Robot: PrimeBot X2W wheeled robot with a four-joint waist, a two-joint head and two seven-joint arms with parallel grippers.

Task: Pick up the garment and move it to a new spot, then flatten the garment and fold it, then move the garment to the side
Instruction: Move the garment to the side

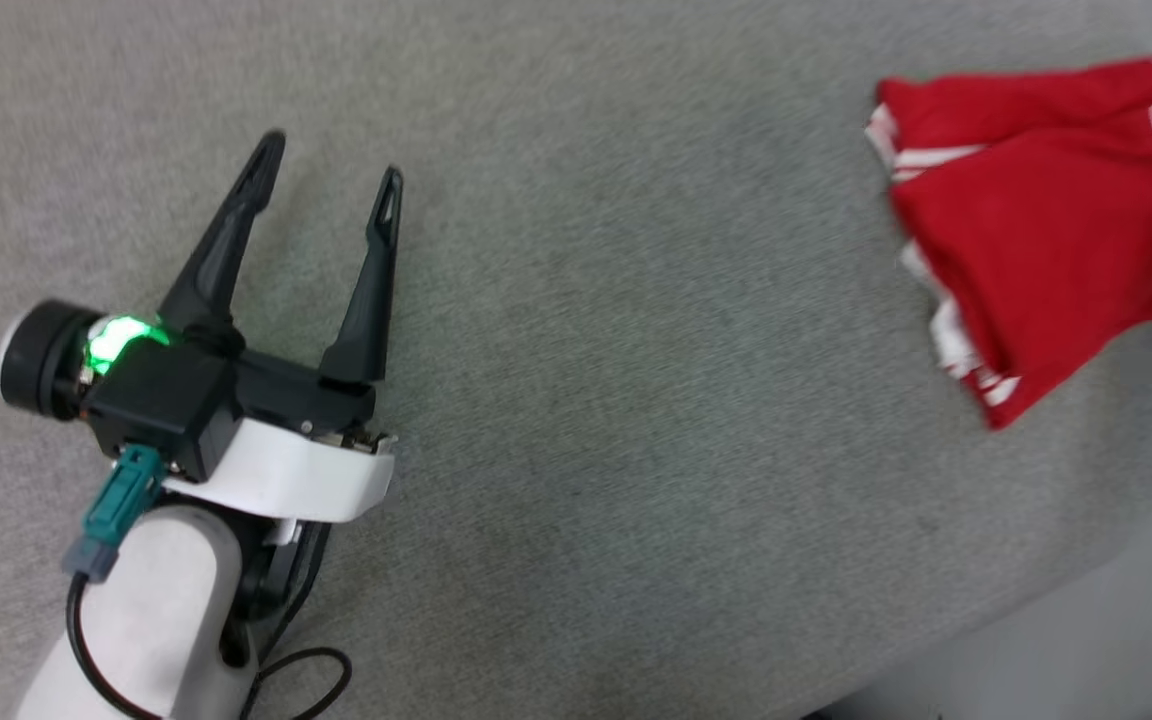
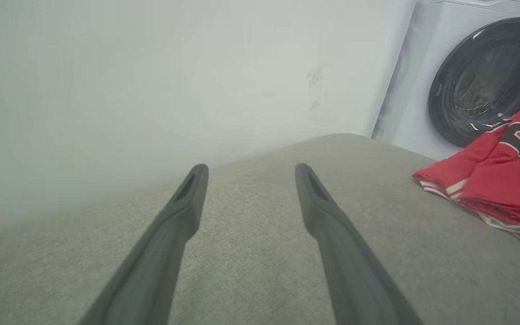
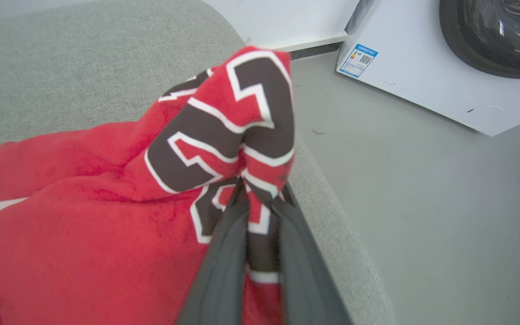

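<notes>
Right wrist view shows us our right gripper (image 3: 262, 192) clenched on a bunched fold of the garment (image 3: 84, 216); in the head view it lies folded in layers on the grey surface (image 1: 586, 350) at two o'clock, our left gripper (image 1: 331, 158) spread empty at ten o'clock; we judge flattening and folding done, only setting aside left to do.

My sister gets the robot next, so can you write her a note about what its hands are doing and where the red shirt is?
Left end effector: open, holding nothing, over the bare grey cushion, well apart from the jersey.
Right end effector: shut on a raised fold of the jersey, at the black lettering.
Jersey: folded in layers near the cushion's edge, most of it lying on the cushion.
Done: the jersey is folded and gripped.
Left to do: move it aside.
</notes>
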